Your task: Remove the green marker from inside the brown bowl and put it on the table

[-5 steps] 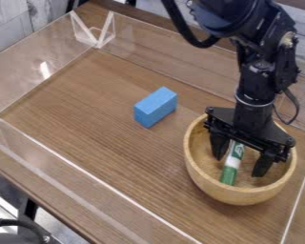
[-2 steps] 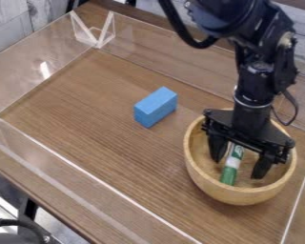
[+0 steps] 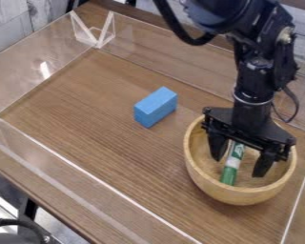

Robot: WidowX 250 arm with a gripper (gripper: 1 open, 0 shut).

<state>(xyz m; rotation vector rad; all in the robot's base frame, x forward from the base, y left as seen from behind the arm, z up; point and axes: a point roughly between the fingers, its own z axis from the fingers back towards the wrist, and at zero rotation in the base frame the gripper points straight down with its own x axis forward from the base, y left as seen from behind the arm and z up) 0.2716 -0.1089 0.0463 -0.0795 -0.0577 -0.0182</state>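
Observation:
The brown bowl point(image 3: 206, 176) sits at the right front of the table point(image 3: 91, 105). Inside it lies the green marker point(image 3: 232, 168), white-barrelled with a green end toward the front rim. My gripper point(image 3: 242, 156) points straight down into the bowl, open, with one finger on each side of the marker. The fingertips are low in the bowl, and the gripper's body covers the marker's far part. I cannot tell whether the pads touch it.
A blue block point(image 3: 155, 106) lies on the wood left of the bowl. Low clear acrylic walls point(image 3: 41, 69) border the tabletop, with a folded clear piece point(image 3: 91, 33) at the back left. The black arm point(image 3: 259, 67) rises above the bowl.

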